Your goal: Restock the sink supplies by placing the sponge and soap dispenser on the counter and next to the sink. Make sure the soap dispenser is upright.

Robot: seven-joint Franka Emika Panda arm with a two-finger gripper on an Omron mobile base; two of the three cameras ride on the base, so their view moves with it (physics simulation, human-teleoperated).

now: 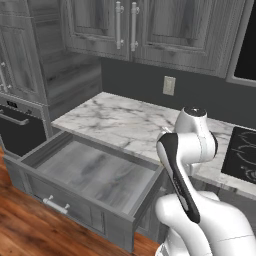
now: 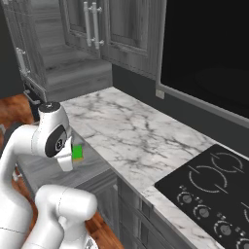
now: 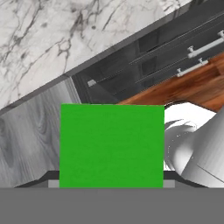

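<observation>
Above the open drawer, just off the front edge of the worktop, the tool is gripping the sponge, its fingers closed on the two sides. From the right base camera the sponge is showing as a small green block beside the arm's white wrist. Its bright green face is taking up the middle of the hand camera's picture, with the marble worktop lying beyond it.

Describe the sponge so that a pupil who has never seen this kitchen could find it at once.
Start at the white marble counter and drop to the open grey wood-grain drawer below its edge. Above that drawer, at the white arm's tool, is the flat bright green rectangular sponge, the one vivid colour among greys.
</observation>
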